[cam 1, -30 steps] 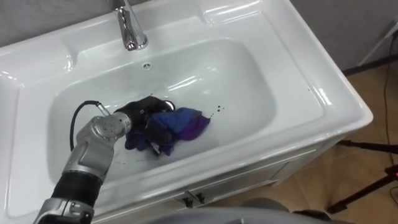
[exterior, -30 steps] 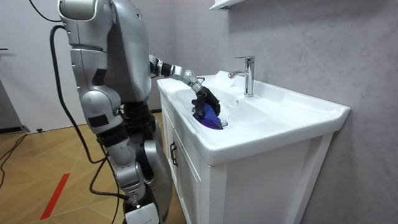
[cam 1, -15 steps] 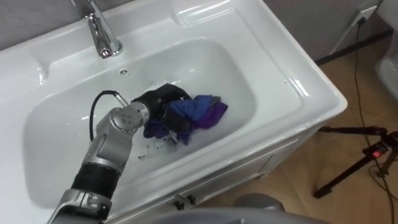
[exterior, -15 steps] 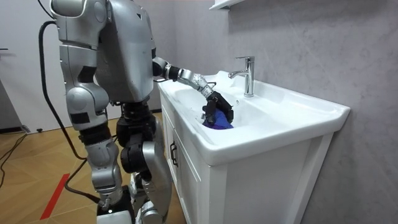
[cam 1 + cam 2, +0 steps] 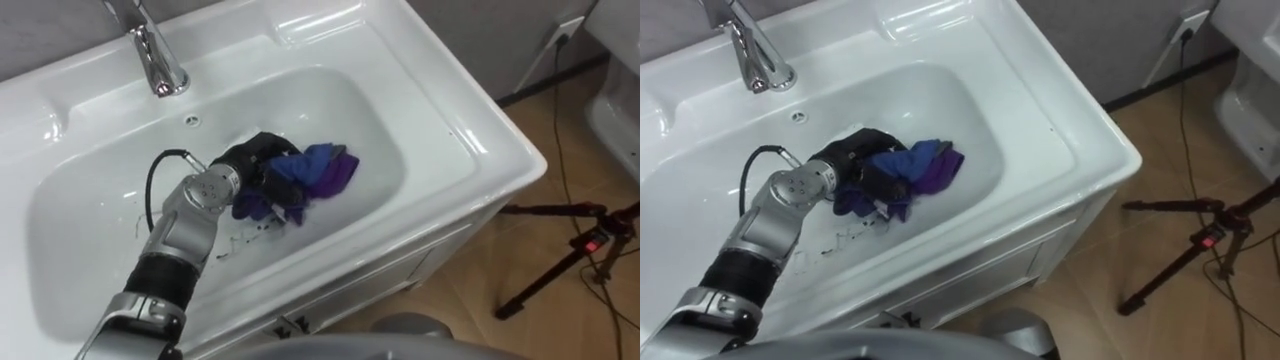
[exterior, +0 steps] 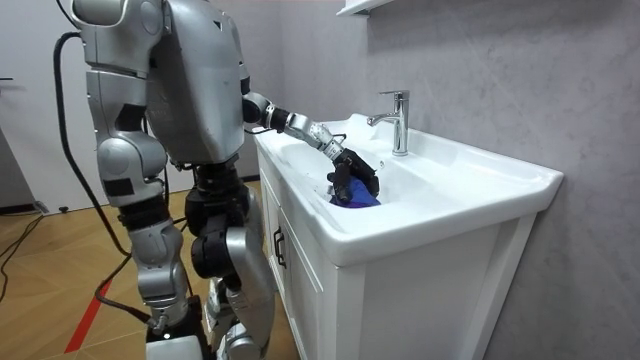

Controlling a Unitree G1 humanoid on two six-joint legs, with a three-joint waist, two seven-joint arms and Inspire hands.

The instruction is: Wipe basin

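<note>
Left hand (image 5: 252, 160), dark-fingered, sits low in the white ceramic basin (image 5: 450, 135), curled tight round a crumpled blue-and-purple cloth (image 5: 318, 172). The cloth lies on the bowl's floor, bunched toward the robot's right of the hand. Chrome faucet (image 5: 155, 60) stands at the back rim, a small overflow hole (image 5: 192, 120) below it. Black tripod (image 5: 565, 255) stands on the wooden floor beyond the basin's right end. Right eye view: same clutch on the cloth (image 5: 928, 168), hand (image 5: 855, 155) pressed against it; more floor shows here, plus a white fixture (image 5: 1252, 95) at the upper right. Room view: robot stands upright at the front of the white cabinet (image 6: 400, 290), arm reaching over the rim, hand (image 6: 350, 172) down inside with cloth (image 6: 362, 199) under it. Right hand (image 6: 168, 330) hangs at its side near the bottom edge; state cannot be told.
</note>
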